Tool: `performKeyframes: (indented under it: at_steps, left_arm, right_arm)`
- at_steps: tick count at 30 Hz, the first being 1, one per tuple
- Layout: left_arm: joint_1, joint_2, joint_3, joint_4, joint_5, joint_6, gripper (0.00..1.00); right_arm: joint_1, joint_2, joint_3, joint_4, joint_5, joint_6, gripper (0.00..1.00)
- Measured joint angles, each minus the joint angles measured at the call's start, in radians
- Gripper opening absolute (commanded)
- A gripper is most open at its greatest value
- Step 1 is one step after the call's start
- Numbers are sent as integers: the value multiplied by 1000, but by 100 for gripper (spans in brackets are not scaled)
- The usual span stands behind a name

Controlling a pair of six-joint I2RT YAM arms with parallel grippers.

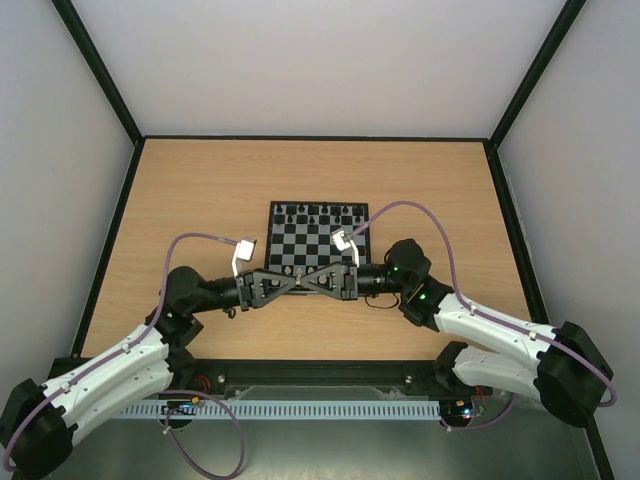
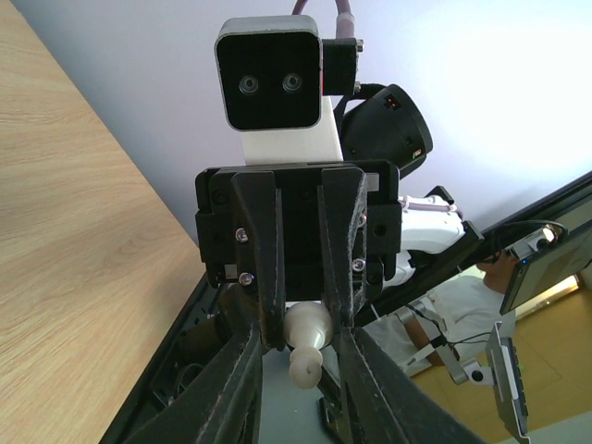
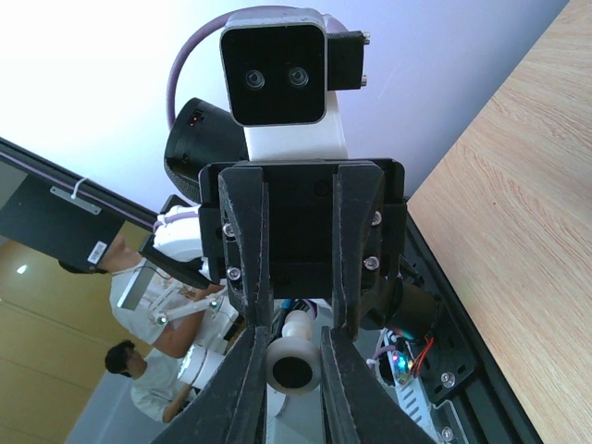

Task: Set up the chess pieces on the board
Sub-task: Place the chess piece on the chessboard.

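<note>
A cream-white pawn (image 3: 296, 363) is clamped by its round base between my right gripper's (image 3: 294, 333) fingers, lying level with its hollow underside toward the right wrist camera. My left gripper (image 2: 305, 340) meets the right one tip to tip. Its fingers (image 2: 242, 379) flank the pawn's head (image 2: 308, 367) with a narrow gap on each side. Both grippers (image 1: 301, 281) hang just above the near edge of the checkered board (image 1: 318, 245). Black chess pieces (image 1: 318, 211) line the board's far row. Other white chess pieces are hidden or too small to make out.
The board lies mid-table on the wooden top (image 1: 200, 200), inside black frame rails (image 1: 115, 230). Purple cables (image 1: 205, 237) arc over both arms. White walls close the back and sides.
</note>
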Motion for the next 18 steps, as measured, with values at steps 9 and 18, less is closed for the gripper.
performKeyframes:
  at_steps: [9,18]
  left_arm:
    - [0,-1,0,-3,0,3,18]
    - [-1,-3,0,-16,0,14,4]
  right_arm:
    - [0,18,7,2,0,0,10]
    - [1,28,12,5,-1,0,10]
